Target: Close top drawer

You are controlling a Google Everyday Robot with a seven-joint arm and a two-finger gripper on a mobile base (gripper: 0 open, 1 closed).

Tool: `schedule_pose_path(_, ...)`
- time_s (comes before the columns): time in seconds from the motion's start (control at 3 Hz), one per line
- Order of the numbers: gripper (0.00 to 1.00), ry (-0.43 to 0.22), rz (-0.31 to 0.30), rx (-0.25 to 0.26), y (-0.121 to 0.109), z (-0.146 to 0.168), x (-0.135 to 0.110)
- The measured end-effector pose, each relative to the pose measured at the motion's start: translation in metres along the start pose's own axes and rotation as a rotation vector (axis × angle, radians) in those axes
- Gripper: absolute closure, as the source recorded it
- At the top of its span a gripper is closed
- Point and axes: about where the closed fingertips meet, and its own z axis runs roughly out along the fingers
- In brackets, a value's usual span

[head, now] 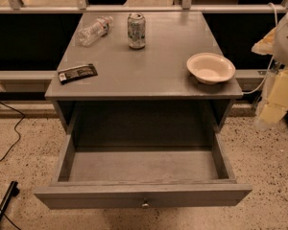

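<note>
The top drawer (pixel 143 195) of the grey cabinet is pulled far out toward me. Its wide flat front panel has one small round silver knob (pixel 145 204) at the centre. The inside of the drawer (pixel 143 164) shows nothing in it. My gripper (pixel 272 113) is at the right edge of the view, pale and blurred. It hangs beside the cabinet's right side, above and to the right of the drawer's right front corner, and touches nothing. The lower drawers are hidden under the open one.
On the cabinet top (pixel 149 66) stand a soda can (pixel 136 30), a lying plastic bottle (pixel 94 30), a dark snack packet (pixel 78 73) and a white bowl (pixel 210 68). Black cables (pixel 9 128) run over the speckled floor at left. A railing is behind.
</note>
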Motion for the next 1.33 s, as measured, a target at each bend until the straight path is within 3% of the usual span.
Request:
schedule_pose_path(0.67, 0.00, 0.018, -0.010, 0.005, 0.006, 0.010, -0.003)
schedule_pose_path(1.0, 0.00, 0.033, -0.058, 0.047, 0.032, 0.050, 0.007)
schedule_pose_path(1.33, 0.00, 0.035, -0.114, 0.086, 0.073, 0.113, 0.033)
